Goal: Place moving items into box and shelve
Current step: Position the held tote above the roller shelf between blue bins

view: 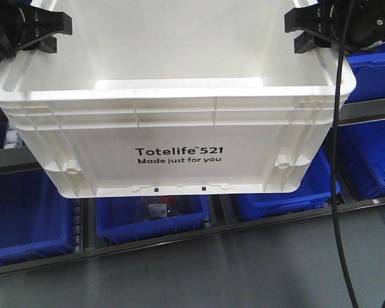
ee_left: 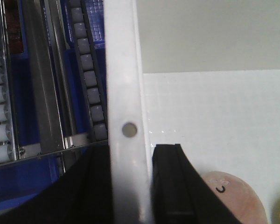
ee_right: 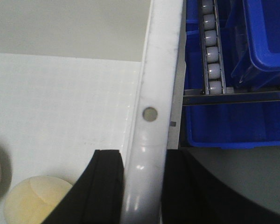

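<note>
A warehouse: blue storage bins [view: 151, 218] sit on roller-track shelving [ee_left: 88, 88].

grey floor [view: 244, 269] below, with blue bins [view: 151, 221] resting on metal roller shelf rails [view: 147, 244].

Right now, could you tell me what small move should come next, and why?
Probably carry the white crate forward toward the shelf rollers: the left claw and right claw each clamp a side rim, and it hangs above the blue bins.
</note>
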### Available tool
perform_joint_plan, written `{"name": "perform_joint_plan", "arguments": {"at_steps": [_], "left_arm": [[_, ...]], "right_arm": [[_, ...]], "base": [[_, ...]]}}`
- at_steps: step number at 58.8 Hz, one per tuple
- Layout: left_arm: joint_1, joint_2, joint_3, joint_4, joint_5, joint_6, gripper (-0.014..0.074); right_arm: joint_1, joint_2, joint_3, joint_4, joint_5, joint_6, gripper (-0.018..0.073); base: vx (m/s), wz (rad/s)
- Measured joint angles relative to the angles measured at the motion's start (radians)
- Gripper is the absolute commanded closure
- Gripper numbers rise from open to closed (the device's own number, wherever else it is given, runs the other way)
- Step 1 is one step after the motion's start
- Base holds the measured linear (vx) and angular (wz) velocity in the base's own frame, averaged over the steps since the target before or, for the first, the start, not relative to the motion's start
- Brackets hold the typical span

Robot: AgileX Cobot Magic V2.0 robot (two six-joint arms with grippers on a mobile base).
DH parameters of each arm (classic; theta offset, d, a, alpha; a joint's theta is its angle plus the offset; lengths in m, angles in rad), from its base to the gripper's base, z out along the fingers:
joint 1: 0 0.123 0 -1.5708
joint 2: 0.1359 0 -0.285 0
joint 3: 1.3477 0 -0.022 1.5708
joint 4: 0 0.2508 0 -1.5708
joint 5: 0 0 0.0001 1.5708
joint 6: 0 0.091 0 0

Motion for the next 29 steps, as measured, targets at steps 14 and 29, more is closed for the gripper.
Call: {"name": "perform_joint_plan", "arguments": {"at_steps": [14, 29], "left_arm": [[0.0, 0.0, 0.0, 0.0, 0.0, 0.0, 0.0619], [0.0, 0.0, 0.0, -0.001, 0.0, 0.0, 0.0619]], "right_arm": [[0.0, 0.0, 0.0, 0.0, 0.0, 0.0, 0.0572], [0.0, 0.0, 0.0, -0.001, 0.0, 0.0, 0.0572]], "base": [[0.15, -0.05], [0.16, -0.08]]}}
